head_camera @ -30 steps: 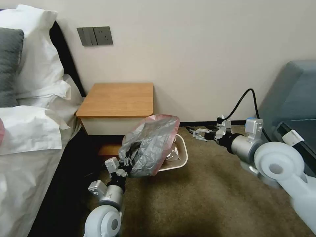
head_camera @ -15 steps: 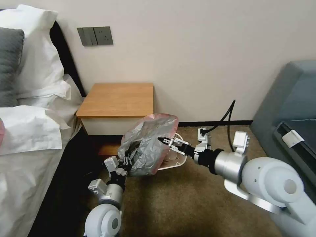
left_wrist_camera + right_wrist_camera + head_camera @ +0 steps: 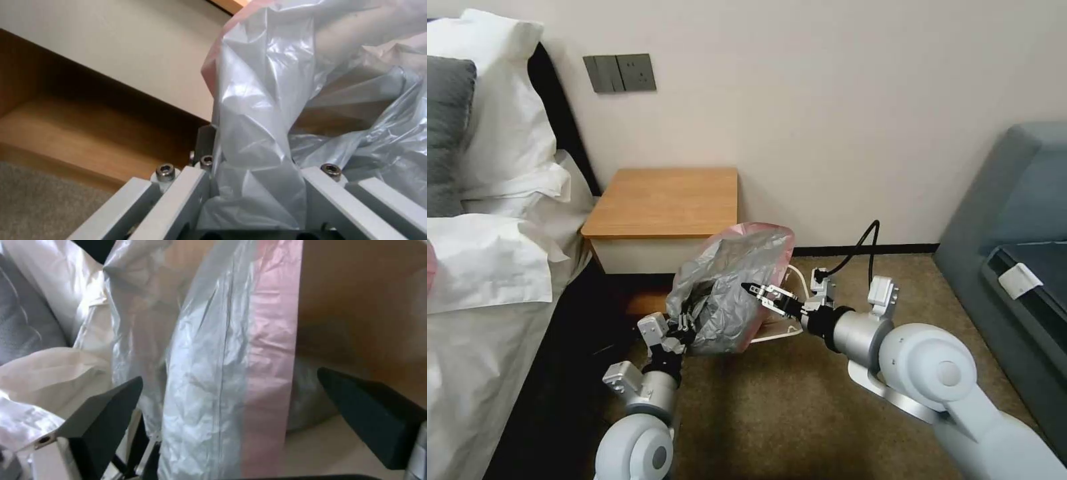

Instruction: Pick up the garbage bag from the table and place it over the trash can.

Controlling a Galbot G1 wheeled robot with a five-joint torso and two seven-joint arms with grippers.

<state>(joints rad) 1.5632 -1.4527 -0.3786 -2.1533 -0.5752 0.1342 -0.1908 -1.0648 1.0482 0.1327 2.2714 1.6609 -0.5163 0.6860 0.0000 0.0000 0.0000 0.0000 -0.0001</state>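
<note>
The crinkled grey garbage bag [image 3: 730, 293] with its pinkish rim hangs over the floor in front of the table [image 3: 667, 200]. It covers most of the cream trash can [image 3: 795, 323]. My left gripper [image 3: 684, 328] holds the bag's lower left part from below. In the left wrist view the plastic [image 3: 267, 116] is pinched in the left gripper [image 3: 253, 186]. My right gripper [image 3: 758, 293] is open at the bag's right side. In the right wrist view the right gripper [image 3: 231, 400] has its dark fingers [image 3: 106, 406] spread on either side of the bag's pink-edged fold [image 3: 249, 373].
A bed with white pillows [image 3: 494, 133] lies at the left and a grey sofa [image 3: 1014, 200] at the right. A black cable [image 3: 860, 247] loops over my right wrist. Brown carpet [image 3: 800, 413] stretches in front. The table's low shelf [image 3: 89, 133] is beside the left gripper.
My right arm has swung left from near the sofa to the bag, and its open fingers now straddle the bag's pink-edged side. The left gripper still holds the bag, raised slightly.
</note>
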